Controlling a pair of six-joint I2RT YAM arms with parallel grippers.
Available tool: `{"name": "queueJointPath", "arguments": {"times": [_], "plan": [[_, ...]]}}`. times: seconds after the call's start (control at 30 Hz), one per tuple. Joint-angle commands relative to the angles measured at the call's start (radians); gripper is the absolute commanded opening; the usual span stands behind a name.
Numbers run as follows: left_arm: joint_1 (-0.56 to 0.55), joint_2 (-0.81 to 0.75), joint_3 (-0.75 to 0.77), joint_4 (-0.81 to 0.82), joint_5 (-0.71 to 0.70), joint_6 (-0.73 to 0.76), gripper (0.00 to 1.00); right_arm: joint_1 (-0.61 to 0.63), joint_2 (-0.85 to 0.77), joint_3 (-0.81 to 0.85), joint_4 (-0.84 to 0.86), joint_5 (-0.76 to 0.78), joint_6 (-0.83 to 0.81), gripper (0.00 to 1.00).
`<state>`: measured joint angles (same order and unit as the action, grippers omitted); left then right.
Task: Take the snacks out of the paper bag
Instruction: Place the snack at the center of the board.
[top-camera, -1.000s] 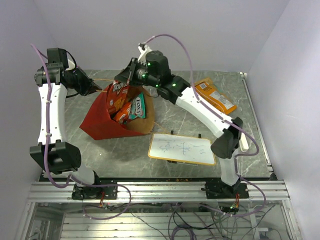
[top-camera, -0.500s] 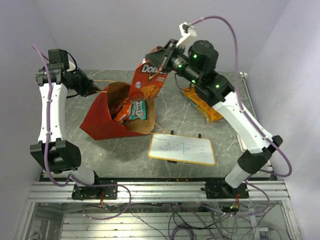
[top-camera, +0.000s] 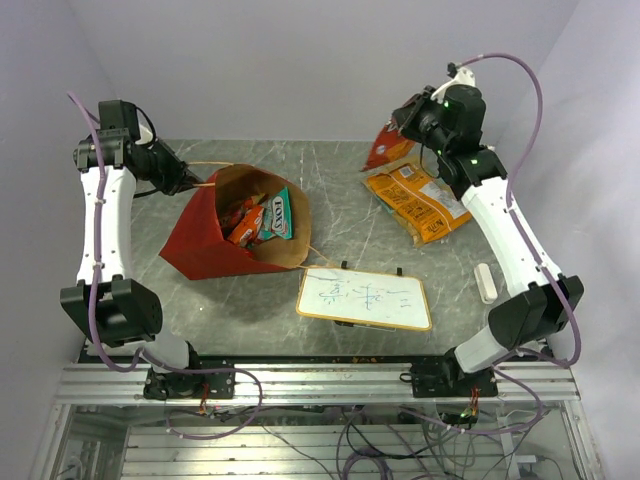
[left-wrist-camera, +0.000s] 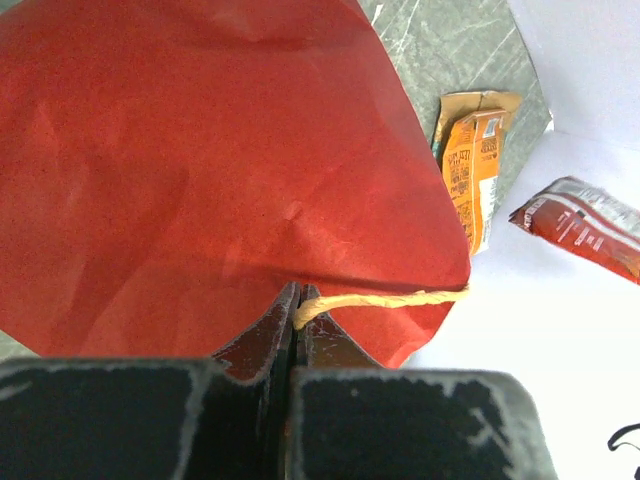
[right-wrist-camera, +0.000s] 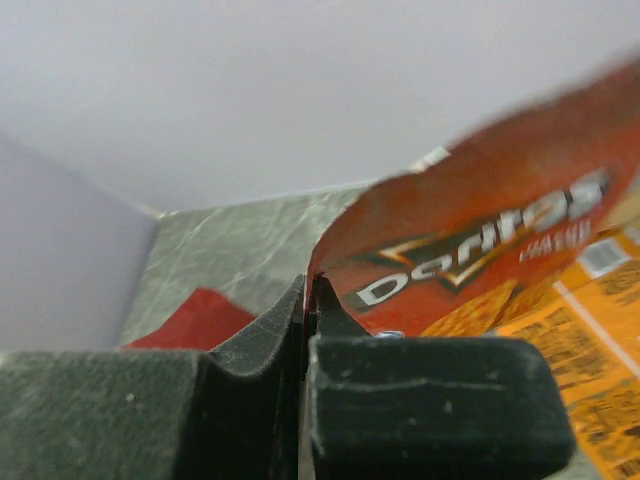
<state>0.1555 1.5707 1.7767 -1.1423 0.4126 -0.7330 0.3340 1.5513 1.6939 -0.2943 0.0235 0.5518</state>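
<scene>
From the top view I see the grey table (top-camera: 340, 230) filling the middle of the frame. The biggest thing on it is the paper bag (top-camera: 195, 245), left of centre. It lies on its side, red outside, with the brown inside open toward the right. The left gripper (top-camera: 190, 181) is at the upper left edge of this bag. In the left wrist view its fingers are pressed together on the thin string handle (left-wrist-camera: 380, 298), which runs out to the right over the red paper.

Next in size is the whiteboard (top-camera: 365, 298), flat on the table at lower centre, just beside the mouth of the bag. I cannot tell if they touch.

The large orange chip bag (top-camera: 420, 200) lies flat in the upper right part of the table, well apart from the paper bag.

The red chip bag (top-camera: 385, 150) is above it in the frame, at the far edge of the table. The right gripper (top-camera: 408, 118) holds it by the top edge. In the right wrist view the two fingers are closed tight on the foil, and the bag hangs tilted over the orange one. I cannot tell if its lower corner touches anything.

Inside the paper bag I see a teal packet (top-camera: 279, 214) near the mouth and orange-red packets (top-camera: 244, 224) to its left.

The smallest is a white bar (top-camera: 486, 282) near the right edge of the table.
</scene>
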Motion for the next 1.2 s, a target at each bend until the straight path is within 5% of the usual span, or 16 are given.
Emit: {"name": "queueJointPath", "arguments": {"times": [0.0, 0.9, 1.17], "plan": [[0.014, -0.012, -0.003, 0.019, 0.023, 0.013, 0.07, -0.092, 0.033, -0.03, 0.119, 0.035, -0.043, 0.0], [0.017, 0.049, 0.031, 0.06, 0.065, -0.006, 0.07, -0.308, 0.273, -0.004, 0.187, -0.008, -0.055, 0.0], [0.017, 0.062, 0.031, 0.057, 0.078, -0.001, 0.07, -0.308, 0.181, -0.212, 0.206, -0.059, 0.022, 0.0]]}}
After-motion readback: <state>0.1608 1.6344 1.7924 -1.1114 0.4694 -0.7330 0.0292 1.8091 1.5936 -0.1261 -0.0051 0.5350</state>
